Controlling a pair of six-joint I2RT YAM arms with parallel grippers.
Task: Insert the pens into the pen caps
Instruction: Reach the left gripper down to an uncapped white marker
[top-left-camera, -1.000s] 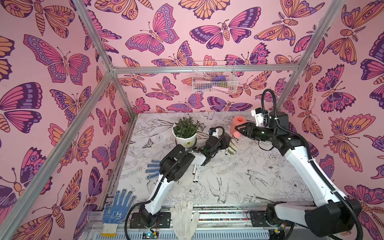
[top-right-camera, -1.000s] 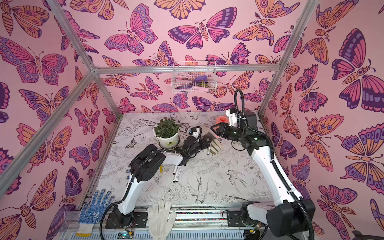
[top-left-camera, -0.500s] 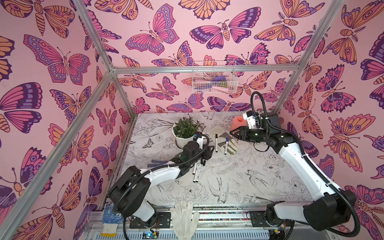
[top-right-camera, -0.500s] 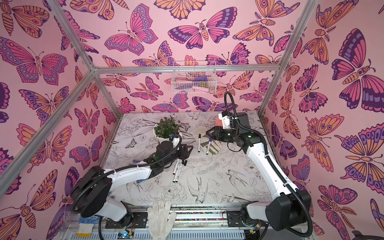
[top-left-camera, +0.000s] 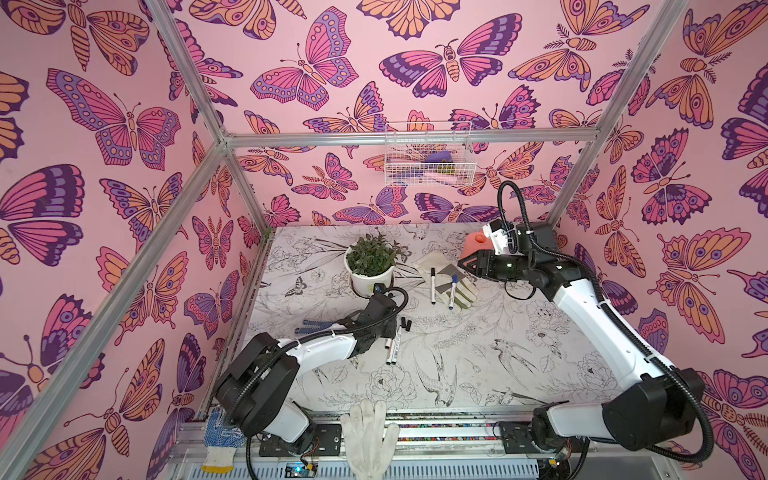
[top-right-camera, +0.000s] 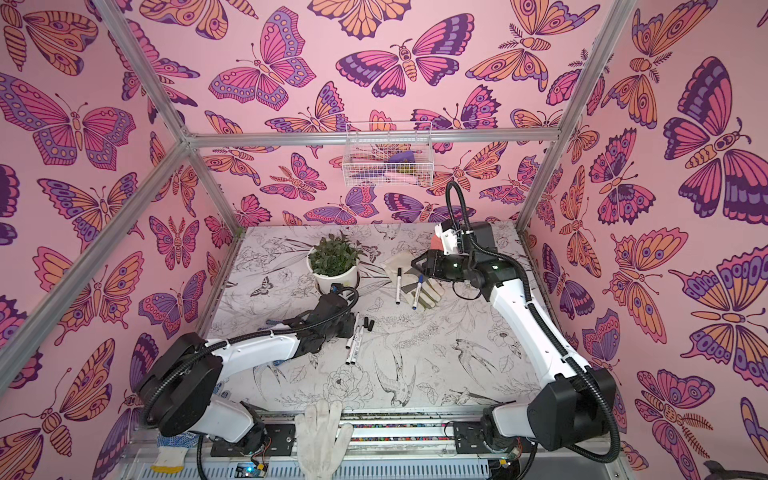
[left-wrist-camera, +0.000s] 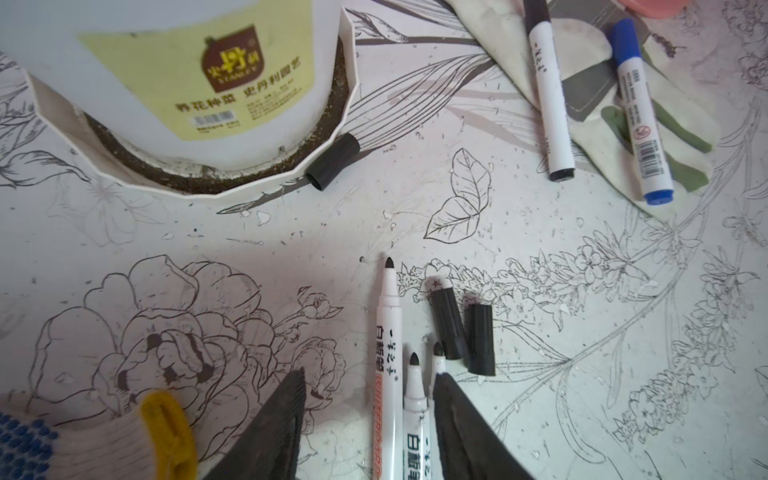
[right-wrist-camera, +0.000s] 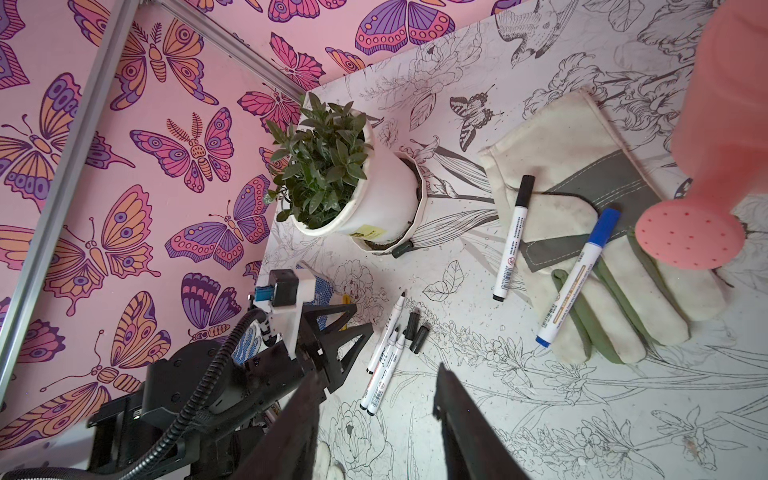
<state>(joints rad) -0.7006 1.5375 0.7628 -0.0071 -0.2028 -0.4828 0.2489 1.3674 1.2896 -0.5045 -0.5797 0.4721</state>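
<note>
On a tabletop printed with black-line flowers and birds, read from a top view as a clock face with 12 at the back wall, 3 uncapped white marker pens lie side by side near 9 o'clock, dark tips toward 12. The black left gripper hovers over them from their 9 o'clock side, its fingers fairly wide apart. In the left wrist view 2 of the barrels run between them, and nothing is clamped.

2 loose black plastic caps rest just beside the pen tips, at their 3 o'clock. A 3rd black cap sits against the saucer of a white plastic pot holding a green leafy plant at 11 o'clock.

At 1 o'clock, 2 more white pens lie across a cream-and-green work glove — a black-capped pen and a blue-capped pen. The black right gripper hangs at the glove's 2 o'clock edge, near a pink plastic watering can. Its fingers are parted with nothing between them.
</note>
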